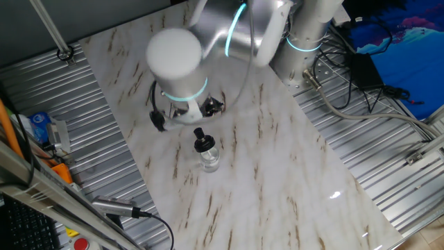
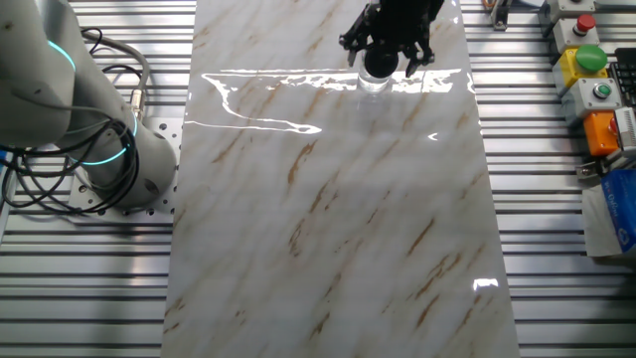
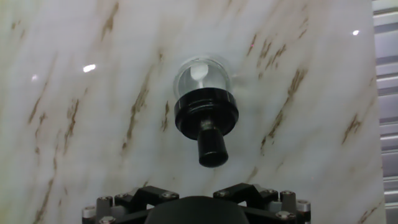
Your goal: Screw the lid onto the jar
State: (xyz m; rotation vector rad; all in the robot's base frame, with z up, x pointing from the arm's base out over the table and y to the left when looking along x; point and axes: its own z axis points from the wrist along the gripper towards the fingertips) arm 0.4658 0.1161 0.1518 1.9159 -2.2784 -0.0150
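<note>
The jar (image 1: 209, 160) stands upright on the marble table (image 1: 277, 173), with the black lid (image 1: 202, 144) seated on its mouth; a narrow black knob rises from the lid's middle, plain in the hand view, where the lid (image 3: 206, 112) covers the clear jar (image 3: 202, 76) at centre frame. The pincer (image 1: 186, 118) hangs just at 11 o'clock of the jar in one fixed view, apart from the lid, holding nothing; its fingers are spread wide open. In the other fixed view the jar (image 2: 376, 78) sits at 12 o'clock, near the top of the picture, under the dark hand (image 2: 390, 40). Bare marble spreads wide toward 6 o'clock there. Ribbed metal borders both long sides of the table, with cables and the arm's base (image 2: 119, 169) at 9 o'clock.
</note>
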